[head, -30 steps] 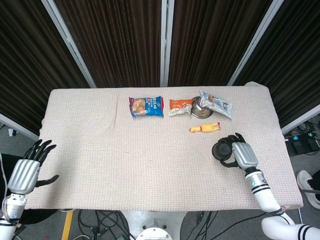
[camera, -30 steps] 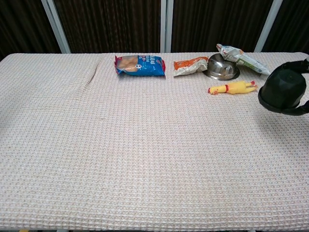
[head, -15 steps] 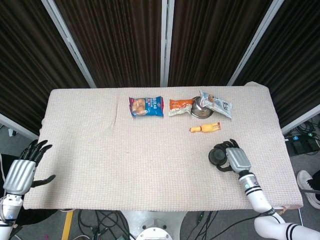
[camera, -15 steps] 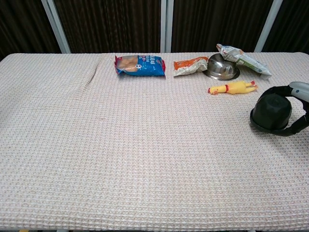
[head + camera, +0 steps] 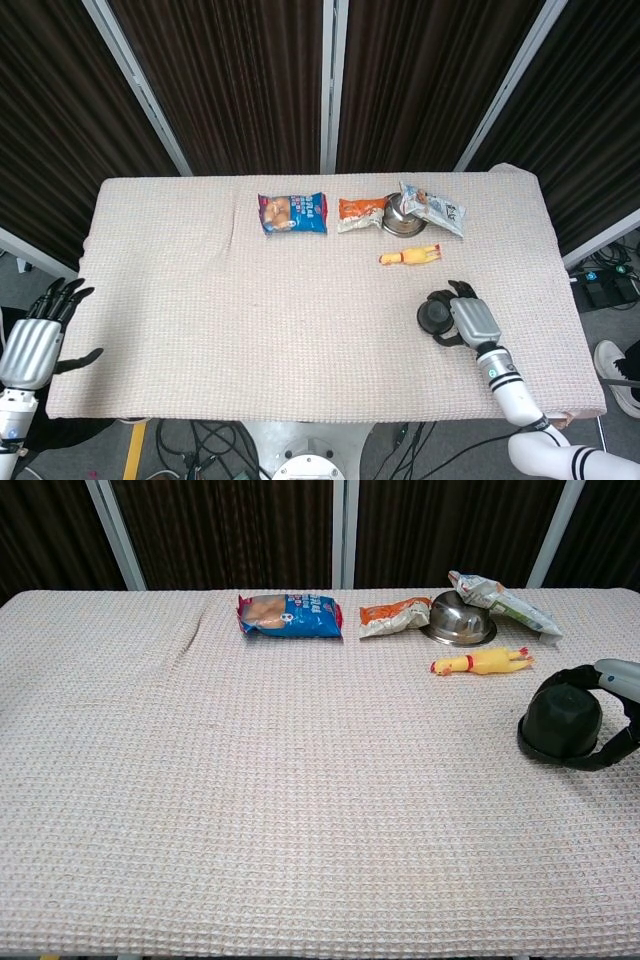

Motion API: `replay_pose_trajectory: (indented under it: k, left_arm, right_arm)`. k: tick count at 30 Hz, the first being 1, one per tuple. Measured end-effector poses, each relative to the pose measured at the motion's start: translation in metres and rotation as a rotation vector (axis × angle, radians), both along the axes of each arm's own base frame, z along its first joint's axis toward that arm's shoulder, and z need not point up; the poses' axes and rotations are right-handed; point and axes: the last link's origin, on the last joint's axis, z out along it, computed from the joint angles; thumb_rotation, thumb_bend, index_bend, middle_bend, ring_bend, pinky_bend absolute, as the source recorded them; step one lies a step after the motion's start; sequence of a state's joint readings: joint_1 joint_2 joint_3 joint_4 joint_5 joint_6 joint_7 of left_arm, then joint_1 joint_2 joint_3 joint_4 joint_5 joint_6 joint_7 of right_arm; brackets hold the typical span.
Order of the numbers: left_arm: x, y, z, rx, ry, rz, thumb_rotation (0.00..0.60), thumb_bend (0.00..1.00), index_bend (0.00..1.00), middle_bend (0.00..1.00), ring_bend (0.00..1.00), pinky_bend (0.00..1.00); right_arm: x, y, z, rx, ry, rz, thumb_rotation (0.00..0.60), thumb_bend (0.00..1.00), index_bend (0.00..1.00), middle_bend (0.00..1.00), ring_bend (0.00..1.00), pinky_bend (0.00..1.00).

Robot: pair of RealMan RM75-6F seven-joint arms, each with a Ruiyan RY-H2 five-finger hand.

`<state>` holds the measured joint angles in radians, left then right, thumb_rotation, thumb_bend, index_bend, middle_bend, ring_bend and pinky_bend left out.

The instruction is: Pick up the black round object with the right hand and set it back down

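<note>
The black round object (image 5: 560, 726) sits on the woven tablecloth (image 5: 250, 810) near the table's right edge, its base on the cloth in the chest view, with the right hand (image 5: 472, 321) wrapped around its right side; dark fingers (image 5: 612, 756) curl along its rim, so the hand grips it. Just beyond it lies a yellow rubber chicken (image 5: 480, 662), apart from the object. Further back, a steel bowl (image 5: 459, 619) lies upside down, an orange snack packet (image 5: 394, 616) touching its left side and a grey-white packet (image 5: 500, 600) leaning on its right. A blue snack bag (image 5: 290, 614) lies well left of these, alone. Behind the table hang dark curtains (image 5: 240, 80) with pale metal posts (image 5: 330, 85).

Only the head view shows the left hand (image 5: 35, 338), off the table's near left corner, fingers spread and holding nothing. The chest view shows the right hand as dark fingers around the object and part of its silver back at the frame edge
</note>
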<state>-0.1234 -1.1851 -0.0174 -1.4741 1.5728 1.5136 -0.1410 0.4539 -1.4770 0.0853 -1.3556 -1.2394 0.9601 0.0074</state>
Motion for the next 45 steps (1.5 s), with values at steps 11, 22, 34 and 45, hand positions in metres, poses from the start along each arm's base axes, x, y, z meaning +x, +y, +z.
replay_pose_trajectory:
  k: [11, 22, 34, 45]
  left_arm:
    - [0.0, 0.0, 0.0, 0.001, -0.001, -0.003, 0.6, 0.09, 0.16, 0.08, 0.0, 0.17]
    - [0.002, 0.001, 0.0, 0.003, -0.001, -0.01, 0.6, 0.09, 0.16, 0.08, 0.0, 0.17]
    - [0.0, 0.0, 0.001, 0.003, 0.001, -0.001, 0.6, 0.09, 0.16, 0.08, 0.0, 0.17]
    - [0.001, 0.001, 0.001, 0.004, 0.001, -0.003, 0.6, 0.09, 0.16, 0.08, 0.0, 0.17]
  right_arm:
    - [-0.001, 0.003, 0.009, 0.048, 0.033, 0.007, 0.6, 0.08, 0.0, 0.11, 0.0, 0.0]
    - [0.003, 0.002, 0.015, 0.016, 0.02, 0.016, 0.6, 0.09, 0.0, 0.19, 0.0, 0.0]
    - [0.005, 0.002, 0.012, 0.009, 0.021, 0.017, 0.6, 0.11, 0.11, 0.28, 0.0, 0.0]
    - [0.009, 0.001, 0.015, -0.035, 0.002, 0.025, 0.6, 0.15, 0.16, 0.37, 0.0, 0.0]
